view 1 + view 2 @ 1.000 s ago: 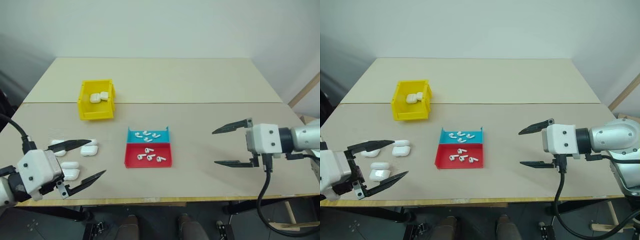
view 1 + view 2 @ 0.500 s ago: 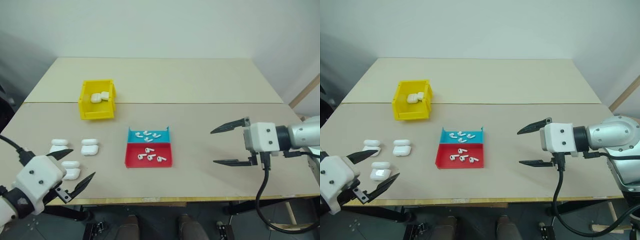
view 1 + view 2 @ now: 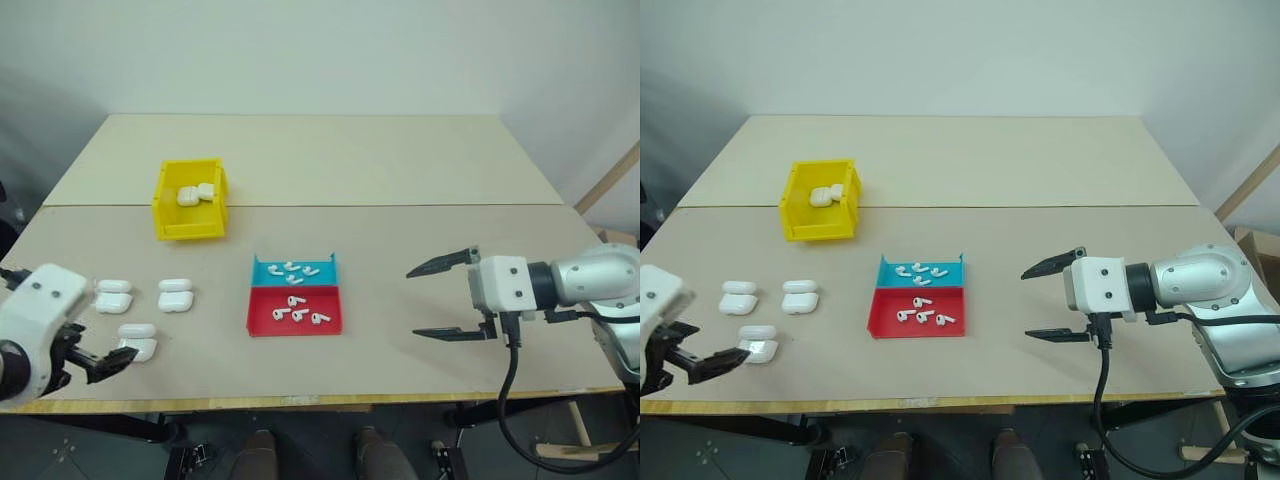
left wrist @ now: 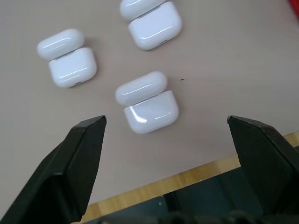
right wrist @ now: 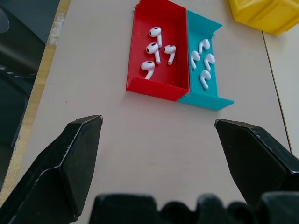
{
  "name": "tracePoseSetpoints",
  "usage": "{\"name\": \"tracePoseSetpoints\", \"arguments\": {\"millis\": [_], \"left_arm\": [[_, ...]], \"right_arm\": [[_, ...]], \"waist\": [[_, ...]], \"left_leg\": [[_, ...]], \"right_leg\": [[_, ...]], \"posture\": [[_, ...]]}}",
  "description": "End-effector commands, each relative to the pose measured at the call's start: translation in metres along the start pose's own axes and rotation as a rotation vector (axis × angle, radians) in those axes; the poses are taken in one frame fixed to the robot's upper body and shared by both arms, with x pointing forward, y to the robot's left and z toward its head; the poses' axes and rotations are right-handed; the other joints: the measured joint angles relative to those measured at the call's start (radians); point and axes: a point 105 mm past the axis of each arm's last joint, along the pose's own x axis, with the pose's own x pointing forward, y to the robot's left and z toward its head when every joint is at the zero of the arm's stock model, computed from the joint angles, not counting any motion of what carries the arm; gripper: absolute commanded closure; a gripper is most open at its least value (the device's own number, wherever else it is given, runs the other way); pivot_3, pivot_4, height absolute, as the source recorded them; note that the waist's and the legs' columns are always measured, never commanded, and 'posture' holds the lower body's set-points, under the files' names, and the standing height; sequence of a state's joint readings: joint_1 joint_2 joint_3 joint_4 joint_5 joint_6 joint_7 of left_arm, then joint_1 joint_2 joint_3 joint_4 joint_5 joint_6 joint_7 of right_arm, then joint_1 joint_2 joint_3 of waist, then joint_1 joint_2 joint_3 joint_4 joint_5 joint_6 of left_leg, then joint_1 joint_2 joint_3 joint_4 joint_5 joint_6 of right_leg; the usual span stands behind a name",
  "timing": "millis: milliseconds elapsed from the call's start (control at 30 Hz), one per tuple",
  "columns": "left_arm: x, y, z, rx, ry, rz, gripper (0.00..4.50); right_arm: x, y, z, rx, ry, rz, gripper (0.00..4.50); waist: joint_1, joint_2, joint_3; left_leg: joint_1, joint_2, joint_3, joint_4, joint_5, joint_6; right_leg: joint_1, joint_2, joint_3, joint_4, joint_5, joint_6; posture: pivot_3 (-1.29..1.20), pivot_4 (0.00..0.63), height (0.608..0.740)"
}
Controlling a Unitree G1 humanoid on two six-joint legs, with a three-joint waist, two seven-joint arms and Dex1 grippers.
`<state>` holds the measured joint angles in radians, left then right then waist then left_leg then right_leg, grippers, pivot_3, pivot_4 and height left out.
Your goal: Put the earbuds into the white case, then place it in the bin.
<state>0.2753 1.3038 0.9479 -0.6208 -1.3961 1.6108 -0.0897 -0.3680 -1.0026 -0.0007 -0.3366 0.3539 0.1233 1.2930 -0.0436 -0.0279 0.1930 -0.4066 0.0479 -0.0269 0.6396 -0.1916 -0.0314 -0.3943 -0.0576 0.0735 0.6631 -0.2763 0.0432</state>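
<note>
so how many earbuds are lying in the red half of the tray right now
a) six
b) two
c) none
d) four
d) The right wrist view shows four white earbuds in the red half of the tray, and four more lie in the blue half.

Right gripper (image 3: 444,302): white blocky housing with dark screws, 2 slim black pointed fingers, silver-grey rounded forearm, black cable looping below. Left gripper (image 3: 100,362): same white housing, black fingers.
</note>
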Motion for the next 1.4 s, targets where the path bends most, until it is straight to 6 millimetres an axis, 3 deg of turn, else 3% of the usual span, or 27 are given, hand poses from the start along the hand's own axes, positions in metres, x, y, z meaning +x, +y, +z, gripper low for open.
{"name": "tracePoseSetpoints", "arguments": {"millis": [33,133,467,933,1400], "left_arm": [[-0.004,-0.003,0.009,-0.057,0.049,-0.048,0.00],[-0.002,-0.004,0.016,-0.121,0.096,-0.057,0.00],[0.024,0.022,0.013,-0.246,0.169,0.073,0.00],[0.063,0.004,0.002,-0.345,0.138,0.042,0.00],[0.082,0.006,0.018,-0.388,0.117,0.083,0.00]], "right_arm": [[-0.002,-0.001,0.008,-0.033,0.002,-0.019,0.03],[-0.002,0.003,0.007,-0.019,0.006,-0.024,0.03],[0.000,0.012,0.010,0.023,0.014,-0.052,0.03],[0.000,0.014,0.009,0.038,0.034,-0.072,0.03],[-0.001,0.015,0.007,0.043,0.047,-0.074,0.03]], "waist": [[0.000,0.000,0.000],[0.007,-0.001,0.000],[0.006,-0.001,0.000],[0.025,-0.002,0.000],[0.032,-0.003,0.000]], "left_leg": [[0.000,0.000,0.000,0.000,0.000,0.000],[0.000,0.000,0.000,0.000,0.000,0.000],[-0.004,-0.001,0.002,-0.004,0.001,-0.001],[-0.008,-0.002,0.002,-0.005,0.001,-0.003],[-0.008,-0.003,0.000,-0.004,0.003,-0.006]], "right_leg": [[0.000,0.000,0.000,0.000,0.000,0.000],[0.000,-0.002,-0.001,0.000,0.000,0.000],[-0.007,-0.001,0.000,0.000,-0.001,-0.003],[-0.009,-0.001,0.000,0.000,0.000,-0.002],[-0.009,-0.001,0.000,0.001,0.000,-0.001]], "posture": [[0.00,0.150,0.740],[0.00,0.150,0.740],[0.00,0.150,0.740],[0.00,0.150,0.740],[0.00,0.150,0.740]]}}
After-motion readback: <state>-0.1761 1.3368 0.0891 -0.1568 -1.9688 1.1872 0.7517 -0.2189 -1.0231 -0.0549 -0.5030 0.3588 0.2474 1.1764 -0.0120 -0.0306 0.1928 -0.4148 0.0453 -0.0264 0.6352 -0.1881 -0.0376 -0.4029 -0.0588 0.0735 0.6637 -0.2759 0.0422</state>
